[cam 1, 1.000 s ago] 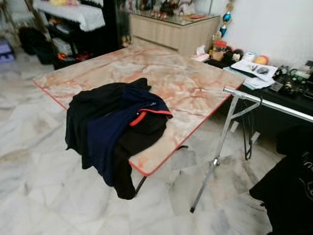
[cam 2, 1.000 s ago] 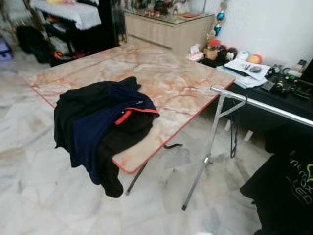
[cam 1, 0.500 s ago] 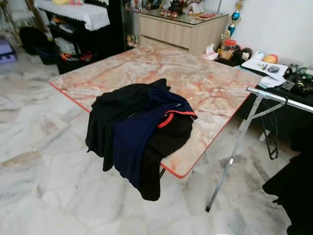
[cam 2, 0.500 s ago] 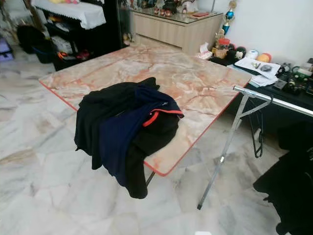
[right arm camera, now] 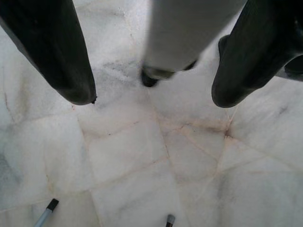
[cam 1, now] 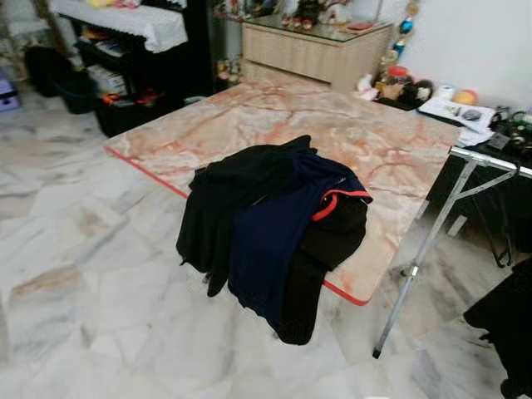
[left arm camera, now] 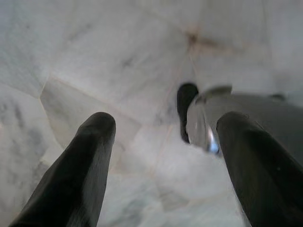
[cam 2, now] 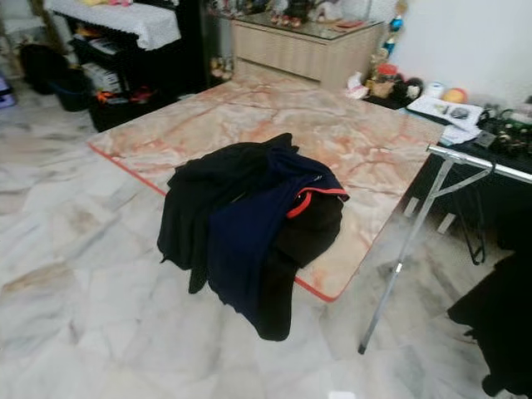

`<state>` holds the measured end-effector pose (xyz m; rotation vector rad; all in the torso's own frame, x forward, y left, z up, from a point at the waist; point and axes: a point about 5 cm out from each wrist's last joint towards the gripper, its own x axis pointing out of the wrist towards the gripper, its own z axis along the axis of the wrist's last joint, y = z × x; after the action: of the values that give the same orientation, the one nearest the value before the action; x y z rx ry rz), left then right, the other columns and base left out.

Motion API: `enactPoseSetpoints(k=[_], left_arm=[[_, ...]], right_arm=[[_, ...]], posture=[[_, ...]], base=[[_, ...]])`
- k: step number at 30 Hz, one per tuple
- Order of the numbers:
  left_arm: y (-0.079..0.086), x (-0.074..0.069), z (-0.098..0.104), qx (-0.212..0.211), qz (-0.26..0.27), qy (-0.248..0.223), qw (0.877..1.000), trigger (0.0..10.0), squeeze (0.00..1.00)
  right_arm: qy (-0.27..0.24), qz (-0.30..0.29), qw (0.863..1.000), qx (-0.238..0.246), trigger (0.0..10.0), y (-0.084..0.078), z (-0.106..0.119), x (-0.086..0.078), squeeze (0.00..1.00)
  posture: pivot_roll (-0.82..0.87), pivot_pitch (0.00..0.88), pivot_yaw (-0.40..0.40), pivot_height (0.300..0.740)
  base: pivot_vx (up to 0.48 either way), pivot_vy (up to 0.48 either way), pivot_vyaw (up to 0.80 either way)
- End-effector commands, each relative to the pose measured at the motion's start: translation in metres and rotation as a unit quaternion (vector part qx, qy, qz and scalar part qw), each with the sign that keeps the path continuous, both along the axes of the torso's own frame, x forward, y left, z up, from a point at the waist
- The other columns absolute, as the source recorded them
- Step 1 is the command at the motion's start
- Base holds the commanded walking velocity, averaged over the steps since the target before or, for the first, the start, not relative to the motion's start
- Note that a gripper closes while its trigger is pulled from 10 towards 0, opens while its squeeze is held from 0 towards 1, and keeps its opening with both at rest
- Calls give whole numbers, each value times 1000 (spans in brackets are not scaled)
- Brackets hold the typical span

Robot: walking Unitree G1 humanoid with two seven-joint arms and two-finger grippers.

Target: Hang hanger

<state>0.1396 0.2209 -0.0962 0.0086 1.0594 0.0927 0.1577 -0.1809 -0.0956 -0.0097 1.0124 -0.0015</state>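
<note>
A black wire hanger (cam 2: pixel 475 233) hung from the metal clothes rack (cam 2: pixel 465 160) at our right, just behind the rack's slanted leg (cam 2: pixel 397 268) and in front of the dark low bench (cam 1: pixel 507 179) along the wall. We could make out only its lower loop; its hook was too thin to trace. Below the rack's bar, at the right edge, a black garment (cam 2: pixel 499 328) hung down almost to the floor.

Left of the rack stood a folding table (cam 1: pixel 274 116) with a pinkish marble-pattern top and a red rim. A heap of black and navy clothes (cam 1: pixel 274 220) with red trim lay on its near corner and spilled over the edge toward the floor. Between that corner and the rack's leg there was a narrow strip of marble floor (cam 1: pixel 91 274); to our left the floor was wide and open.

Behind the table we saw a wooden sideboard (cam 1: pixel 312 50) with ornaments on top, and a black shelf unit (cam 1: pixel 133 58) under a white lace cloth. Papers (cam 2: pixel 445 108) and small clutter lay on the bench by the white wall.

Our left gripper (left arm camera: pixel 163 142) hung over the floor with its fingers spread, and our right gripper (right arm camera: pixel 151 97) likewise, fingers wide apart, gripping nothing.
</note>
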Motion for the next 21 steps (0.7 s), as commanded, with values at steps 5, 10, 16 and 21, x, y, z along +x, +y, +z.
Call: enactPoseSetpoints(k=[5,10,16,21], left_arm=[[-8,-4,-3,-14,1,10,1000,10000,0],[-5,-1,-1,-14,10,2,1000,10000,0],[-4,1,-1,-14,12,0,1000,10000,0],[-5,1,-1,-17,10,0,1000,10000,0]], right_arm=[[4,-2,1000,-8,10000,-7,-1,-4,0],[4,-2,1000,-7,10000,-6,-1,-4,0],[4,-3,1000,-6,10000,-6,-1,-3,0],[4,-5,1000,-6,10000,-6,-1,-3,0]], posture=[[-25,0,-8,740],[-21,7,-10,740],[-22,13,-8,740],[-24,16,-9,740]], base=[[0,0,0],[0,0,0],[0,0,0],[0,0,0]])
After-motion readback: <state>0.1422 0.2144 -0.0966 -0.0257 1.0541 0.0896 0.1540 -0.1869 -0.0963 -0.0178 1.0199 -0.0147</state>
